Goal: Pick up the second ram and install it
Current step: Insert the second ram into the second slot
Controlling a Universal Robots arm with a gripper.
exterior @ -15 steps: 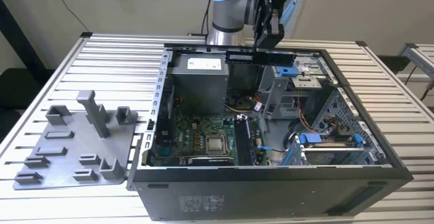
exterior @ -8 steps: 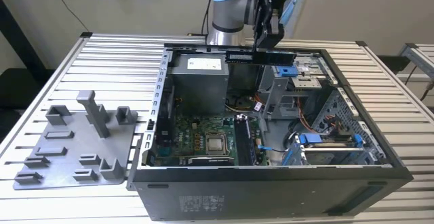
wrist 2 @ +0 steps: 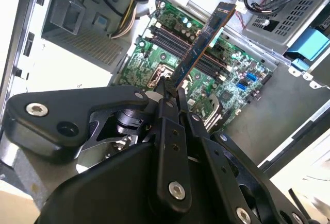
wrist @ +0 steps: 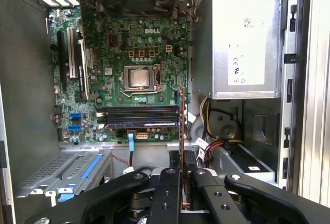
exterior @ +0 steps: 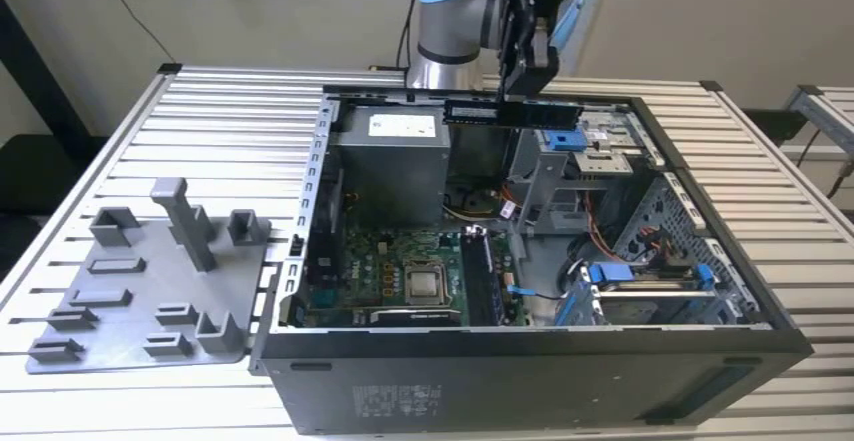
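My gripper (exterior: 523, 101) hangs over the back part of the open computer case (exterior: 534, 346) and is shut on the second ram (exterior: 514, 113), a slim dark stick held level above the case's inside. In the second wrist view the ram (wrist 2: 203, 41) sticks out from between the black fingers (wrist 2: 166, 112) over the green motherboard (wrist 2: 154, 62). In the first wrist view the ram (wrist: 182, 116) appears edge-on, above the end of the dark memory slots (wrist: 139, 116), with the gripper (wrist: 184, 170) below it. The stick is well clear of the board.
A grey holder plate (exterior: 147, 281) with upright blocks lies on the slatted table at the exterior view's left. Inside the case are the grey power supply (exterior: 394, 151), the CPU socket (exterior: 427, 283), cables and a blue-clipped drive bay (exterior: 641, 276).
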